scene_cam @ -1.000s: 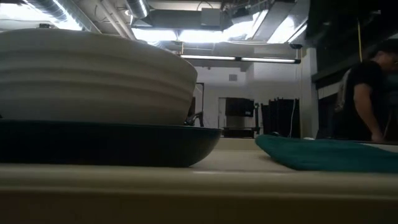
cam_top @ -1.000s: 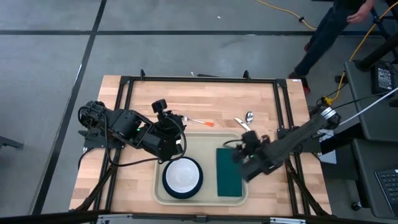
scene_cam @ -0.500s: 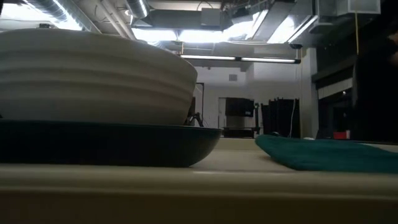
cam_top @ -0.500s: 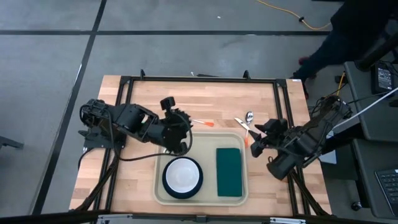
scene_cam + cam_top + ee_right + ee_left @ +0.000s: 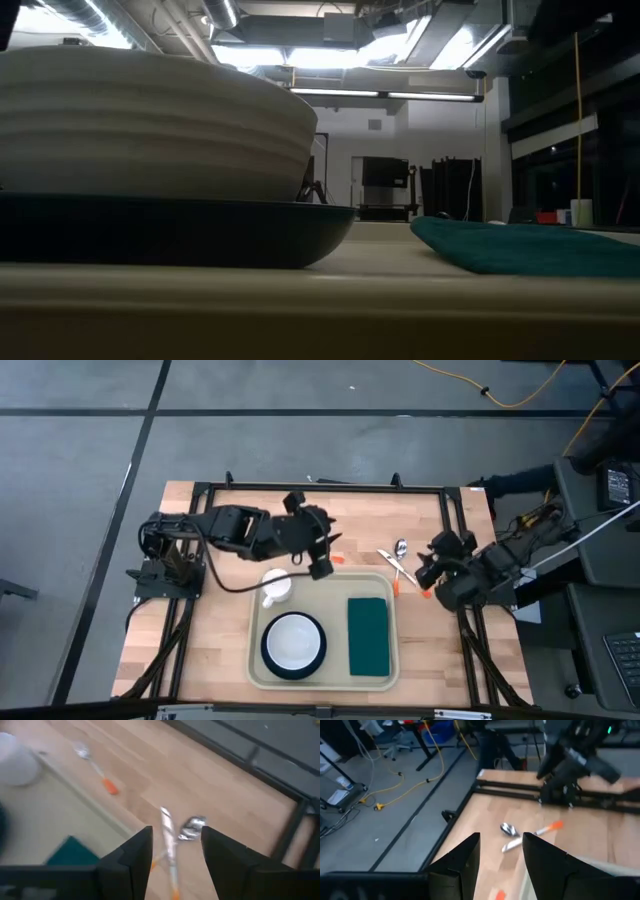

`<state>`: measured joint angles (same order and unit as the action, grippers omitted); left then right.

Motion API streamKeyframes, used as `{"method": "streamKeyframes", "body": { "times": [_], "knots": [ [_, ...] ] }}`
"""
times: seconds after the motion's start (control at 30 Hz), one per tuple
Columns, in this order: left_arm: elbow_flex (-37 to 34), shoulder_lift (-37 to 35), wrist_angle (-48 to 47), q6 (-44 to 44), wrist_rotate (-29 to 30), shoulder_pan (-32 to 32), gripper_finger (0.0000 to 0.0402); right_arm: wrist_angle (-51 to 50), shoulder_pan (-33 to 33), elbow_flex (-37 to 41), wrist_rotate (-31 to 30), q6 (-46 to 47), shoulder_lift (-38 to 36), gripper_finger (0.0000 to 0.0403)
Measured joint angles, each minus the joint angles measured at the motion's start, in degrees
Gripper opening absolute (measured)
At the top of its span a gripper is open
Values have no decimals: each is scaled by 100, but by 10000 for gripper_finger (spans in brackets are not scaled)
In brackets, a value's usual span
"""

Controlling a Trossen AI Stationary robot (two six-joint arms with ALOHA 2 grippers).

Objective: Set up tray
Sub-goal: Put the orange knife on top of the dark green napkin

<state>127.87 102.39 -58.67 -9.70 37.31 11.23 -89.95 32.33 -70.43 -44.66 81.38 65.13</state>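
The beige tray [image 5: 335, 592] lies at the table's near middle. On it stand a dark plate [image 5: 268, 657] carrying a white bowl [image 5: 293, 640], a green napkin [image 5: 368, 635] lying flat, and a white cup [image 5: 277, 586] in the far left corner. My left gripper [image 5: 321, 566] hovers open above the tray's far edge, past the cup. My right gripper [image 5: 420, 568] hovers open off the tray's far right corner, over a spoon [image 5: 192, 827] and orange-handled cutlery [image 5: 168, 844]. Neither gripper shows in the low view.
Another orange-handled utensil [image 5: 96, 769] lies on the wood just beyond the tray's far rim. A black frame [image 5: 320, 487] runs along the table's far and side edges. Bare wood lies left of the tray.
My left gripper has swung from the tray's far left corner toward the table's far edge and right, uncovering the white cup there. My right gripper has drawn back from the napkin toward the right and far edge, rising off the tray. The napkin stays flat.
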Motion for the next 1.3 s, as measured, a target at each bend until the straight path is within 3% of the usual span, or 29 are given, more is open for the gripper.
{"method": "streamKeyframes", "body": {
  "times": [0.2,0.4,0.77,0.93,1.3],
  "knots": [
    [0,0,128,-31,-93,-317,143,129,-875,619,894,-606,-529,175],
    [0,0,107,431,-191,-616,143,1051,-1760,1224,1712,-1398,-751,183],
    [0,0,-214,1095,-814,-1124,143,1704,-3369,2053,3216,-2464,-289,275],
    [0,0,-379,1107,-924,-1289,143,2423,-3600,2145,3588,-2969,111,284],
    [0,-2,-507,1287,-1037,-1367,143,2555,-3626,2223,3687,-3525,936,284]
  ]
}}
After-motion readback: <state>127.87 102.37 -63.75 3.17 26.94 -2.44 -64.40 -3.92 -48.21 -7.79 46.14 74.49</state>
